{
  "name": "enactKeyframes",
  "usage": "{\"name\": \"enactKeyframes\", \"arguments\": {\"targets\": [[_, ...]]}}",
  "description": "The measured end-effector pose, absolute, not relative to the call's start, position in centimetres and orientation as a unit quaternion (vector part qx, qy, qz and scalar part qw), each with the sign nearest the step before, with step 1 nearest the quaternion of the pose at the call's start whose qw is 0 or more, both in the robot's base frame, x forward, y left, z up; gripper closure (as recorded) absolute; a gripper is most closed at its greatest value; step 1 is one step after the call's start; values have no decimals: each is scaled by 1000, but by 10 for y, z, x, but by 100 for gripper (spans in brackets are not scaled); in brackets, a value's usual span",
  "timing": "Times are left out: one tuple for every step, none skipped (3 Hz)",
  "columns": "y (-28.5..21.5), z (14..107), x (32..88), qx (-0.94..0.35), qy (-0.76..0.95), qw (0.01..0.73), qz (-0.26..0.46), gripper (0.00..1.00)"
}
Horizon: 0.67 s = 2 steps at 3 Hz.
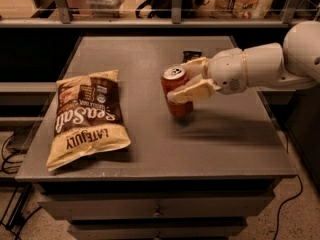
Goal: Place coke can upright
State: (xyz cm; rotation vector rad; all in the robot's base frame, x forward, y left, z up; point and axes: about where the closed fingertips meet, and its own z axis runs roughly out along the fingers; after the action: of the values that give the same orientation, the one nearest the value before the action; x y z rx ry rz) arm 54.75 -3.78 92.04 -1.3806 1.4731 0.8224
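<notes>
The coke can (175, 95) is a red can with a silver top. It stands upright on the grey table (150, 149), right of centre, with its base on the surface. My gripper (189, 79) reaches in from the right and is opening around the can. One cream finger (192, 91) lies across the can's front side and the other finger (194, 64) sits behind it. The white arm (260, 66) stretches off to the right edge.
A large brown and cream chip bag (86, 116) lies flat on the table's left half. A small dark snack wrapper (191, 55) lies behind the gripper. Shelving with goods runs along the back. The table's front edge is near, with drawers below.
</notes>
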Motion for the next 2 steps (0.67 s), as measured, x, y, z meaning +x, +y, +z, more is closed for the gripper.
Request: {"name": "enactKeyframes", "arguments": {"targets": [[-32, 916, 544, -554, 599, 475, 330, 45], [-27, 910, 541, -542, 600, 484, 333, 21]]}}
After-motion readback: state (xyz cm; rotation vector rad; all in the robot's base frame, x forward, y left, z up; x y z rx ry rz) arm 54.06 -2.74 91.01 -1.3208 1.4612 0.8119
